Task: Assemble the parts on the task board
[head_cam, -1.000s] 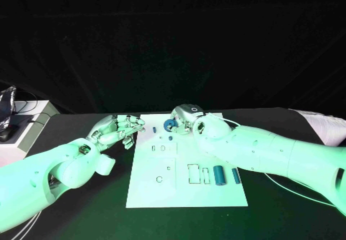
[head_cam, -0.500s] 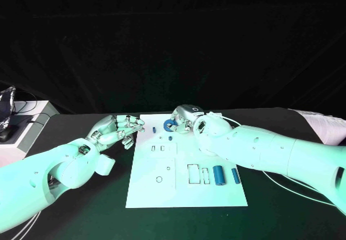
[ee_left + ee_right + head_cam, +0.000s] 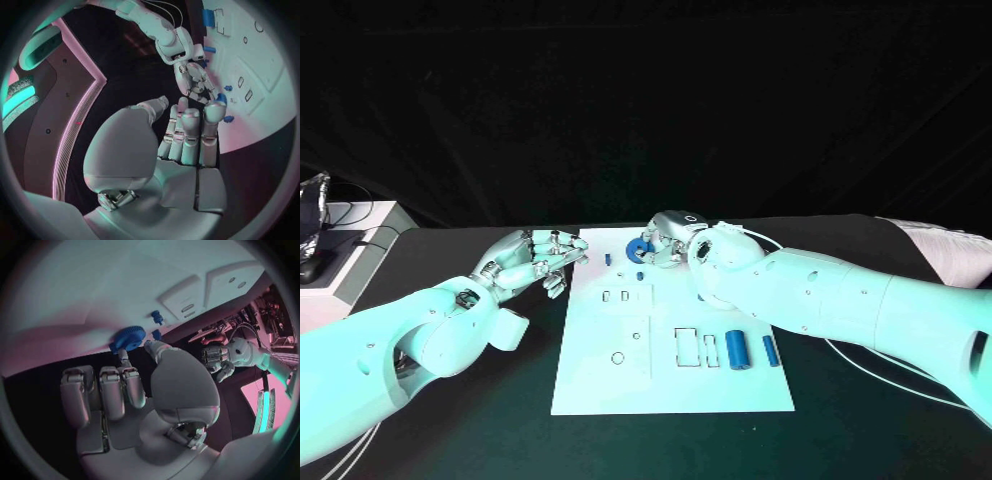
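Blue gear (image 3: 638, 250) pinched by right robot hand (image 3: 669, 243) at task board (image 3: 675, 390) far edge, barely shifted; left robot hand (image 3: 531, 260) curled, empty, unmoved.

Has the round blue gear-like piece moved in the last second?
No. The round blue gear-like piece stays by the white task board's far edge, at the right hand.

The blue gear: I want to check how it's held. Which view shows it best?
The right wrist view: the blue gear sits at the right robot hand fingertips, unobstructed. In the head view the gear is partly hidden; in the left wrist view it's too small to tell.
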Robot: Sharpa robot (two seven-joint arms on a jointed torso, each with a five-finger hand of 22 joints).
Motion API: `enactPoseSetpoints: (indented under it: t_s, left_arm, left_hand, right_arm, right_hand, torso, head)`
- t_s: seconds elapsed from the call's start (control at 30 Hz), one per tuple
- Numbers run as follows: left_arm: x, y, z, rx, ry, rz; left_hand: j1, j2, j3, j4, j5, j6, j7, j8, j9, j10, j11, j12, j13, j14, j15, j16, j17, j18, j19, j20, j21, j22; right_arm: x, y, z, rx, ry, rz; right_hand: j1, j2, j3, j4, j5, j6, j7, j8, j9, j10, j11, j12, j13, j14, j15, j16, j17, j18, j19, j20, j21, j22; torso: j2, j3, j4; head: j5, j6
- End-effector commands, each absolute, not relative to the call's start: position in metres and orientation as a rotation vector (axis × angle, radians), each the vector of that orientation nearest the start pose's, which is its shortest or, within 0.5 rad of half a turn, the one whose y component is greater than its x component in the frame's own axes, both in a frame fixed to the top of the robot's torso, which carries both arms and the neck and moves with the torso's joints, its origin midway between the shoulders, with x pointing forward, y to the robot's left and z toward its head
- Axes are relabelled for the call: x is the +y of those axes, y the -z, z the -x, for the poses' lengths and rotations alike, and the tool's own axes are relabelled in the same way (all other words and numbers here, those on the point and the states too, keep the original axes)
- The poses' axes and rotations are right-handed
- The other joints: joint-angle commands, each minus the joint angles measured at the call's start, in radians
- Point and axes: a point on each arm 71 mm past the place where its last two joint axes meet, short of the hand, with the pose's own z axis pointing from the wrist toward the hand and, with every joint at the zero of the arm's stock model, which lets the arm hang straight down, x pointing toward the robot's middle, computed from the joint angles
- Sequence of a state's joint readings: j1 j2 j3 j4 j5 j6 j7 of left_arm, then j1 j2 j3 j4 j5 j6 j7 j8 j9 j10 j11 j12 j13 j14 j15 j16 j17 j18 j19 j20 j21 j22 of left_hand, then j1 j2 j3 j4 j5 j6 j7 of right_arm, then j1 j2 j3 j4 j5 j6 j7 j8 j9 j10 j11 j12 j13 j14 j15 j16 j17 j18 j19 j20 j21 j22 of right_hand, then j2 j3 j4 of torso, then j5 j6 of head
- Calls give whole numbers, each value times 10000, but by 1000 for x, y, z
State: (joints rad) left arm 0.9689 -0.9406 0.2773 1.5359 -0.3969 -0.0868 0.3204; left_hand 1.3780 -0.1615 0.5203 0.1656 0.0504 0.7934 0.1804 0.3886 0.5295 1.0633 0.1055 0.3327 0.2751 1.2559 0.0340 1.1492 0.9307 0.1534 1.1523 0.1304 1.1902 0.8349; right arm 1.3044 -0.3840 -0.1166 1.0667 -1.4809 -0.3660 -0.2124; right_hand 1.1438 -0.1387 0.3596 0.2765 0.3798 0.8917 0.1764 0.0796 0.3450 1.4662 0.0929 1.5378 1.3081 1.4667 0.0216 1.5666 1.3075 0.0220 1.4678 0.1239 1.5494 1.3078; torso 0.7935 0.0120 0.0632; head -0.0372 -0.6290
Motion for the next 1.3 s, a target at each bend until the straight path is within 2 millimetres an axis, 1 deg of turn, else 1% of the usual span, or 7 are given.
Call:
enactPoseSetpoints:
  t_s: [0.03, 0.13, 0.23, 0.77, 1.07, 1.17, 1.3]
  left_arm:
    - [246, 169, -478, 15059, 16034, 7921]
    - [247, 169, -478, 15058, 16016, 7928]
    - [247, 169, -478, 15055, 15999, 7935]
    - [249, 169, -478, 15054, 15966, 7951]
    - [250, 169, -478, 15007, 15965, 7941]
    - [250, 169, -478, 14945, 15988, 7937]
    - [251, 169, -478, 14865, 16061, 7920]
  left_hand:
    - [-83, 3, 51, 4, -4, 21, 43, -44, -14, 28, 25, -45, -13, 4, 6, -50, -5, -133, -41, -2, 61, 8]
    - [-83, 3, 51, 4, -4, 21, 43, -44, -14, 28, 25, -45, -13, 4, 6, -50, -5, -133, -41, -2, 61, 8]
    - [-83, 3, 51, 4, -4, 21, 43, -44, -14, 28, 25, -45, -13, 4, 6, -50, -5, -133, -41, -2, 61, 8]
    - [-83, 3, 51, 4, -4, 21, 43, -44, -14, 28, 25, -45, -13, 4, 6, -50, -5, -133, -41, -2, 61, 8]
    - [-80, -6, 79, -35, -5, 24, 42, -55, -12, 30, 23, -52, -18, -1, 3, -61, -20, -132, -47, -2, 70, 13]
    - [-82, -10, 83, -42, -5, 24, 42, -57, -11, 30, 23, -53, -19, -8, 4, -70, -33, -128, -60, -2, 61, -5]
    - [-161, -71, 114, -104, -7, 26, 38, -89, -4, 35, 31, -77, -37, -499, 17, -649, -722, 22, -639, 14, -427, -841]
  right_arm:
    - [-96, 184, -561, 16579, -4767, 1997]
    - [-100, 181, -561, 16158, -4829, 1860]
    - [-104, 180, -561, 15885, -4837, 1751]
    - [-116, 172, -551, 15121, -5108, 1410]
    - [-136, 158, -544, 13746, -5858, 891]
    - [-148, 153, -542, 13582, -6406, 671]
    - [-171, 148, -541, 13683, -7357, 187]
  right_hand:
    - [-4, -126, 67, -12, 58, 26, 55, 2, -4, 682, 57, 26, 2207, 1041, 29, 42, 2633, -134, 841, 43, -57, 2373]
    - [31, -134, 147, -22, 144, 81, 48, 20, 3, 692, 50, 35, 2219, 1041, 27, 42, 2633, -137, 848, 43, -48, 2383]
    - [161, -181, 360, -113, 458, 154, 30, 35, 9, 703, 31, 43, 2231, 1041, 13, 42, 2633, -144, 864, 34, -26, 2406]
    - [173, -210, 392, -130, 488, 188, 23, 48, 14, 736, 25, 71, 2268, 1041, 10, 42, 2633, -150, 876, 31, -8, 2422]
    - [385, -408, 598, -351, 510, 235, 8, 41, 11, 735, 6, 67, 2264, 1041, -13, 42, 2633, -146, 869, 9, -20, 2413]
    - [812, -601, 814, -735, 118, 220, 26, 4, -3, 677, 15, 17, 2197, 1041, -12, 42, 2633, -119, 808, 4, -111, 2333]
    - [1485, -792, 1051, -1322, -747, 255, 45, -5, -6, 595, 32, -53, 2105, 1041, -6, 42, 2633, -72, 703, 10, -268, 2200]
  torso:
    - [-2, 2, 9]
    - [-3, 1, 8]
    - [-8, -1, 4]
    - [4, 5, 13]
    - [-14, -3, -1]
    - [-26, -5, -21]
    - [-57, 9, -68]
  head:
    - [-2, -2]
    - [8, -9]
    - [17, 1]
    - [18, -7]
    - [8, 37]
    - [-10, 97]
    - [-16, 138]
